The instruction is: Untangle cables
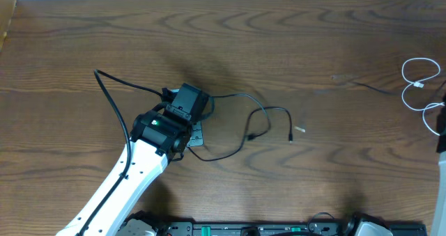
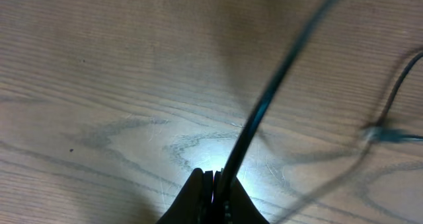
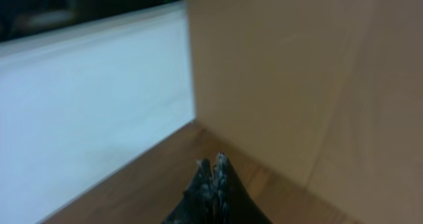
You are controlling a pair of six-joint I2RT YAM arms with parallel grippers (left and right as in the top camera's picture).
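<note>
The left gripper (image 2: 213, 179) is clamped tight. Its fingers press together at the bottom of the wrist view with a black cable (image 2: 264, 105) pinched between them, and the cord rises off the wood and slants away to the upper right of that frame, blurred by closeness. From overhead, the left arm (image 1: 132, 170) reaches in from the lower left, and its head sits left of centre over the wooden table (image 1: 293, 34). The black cable runs out from it to the right, arcs over, and drops into loose loops just right of centre. One strand curls back to a small plug end (image 1: 249, 137). Another runs further right and bends down to a second tip (image 1: 291, 140), with a small pale bit (image 1: 300, 129) lying just beside it. A lower strand sweeps out below the gripper and back up into the loops, crossing there; whether this is one cord or several, I cannot tell. Over at the far right edge, in the upper part of the frame, the white cable (image 1: 417, 85) lies in two stacked loops, well apart from the black tangle. The right gripper (image 3: 213, 166) has its fingers closed on each other, low in its own view, and its camera looks at a white wall (image 3: 92, 105) and a pale wooden panel (image 3: 297, 72).
</note>
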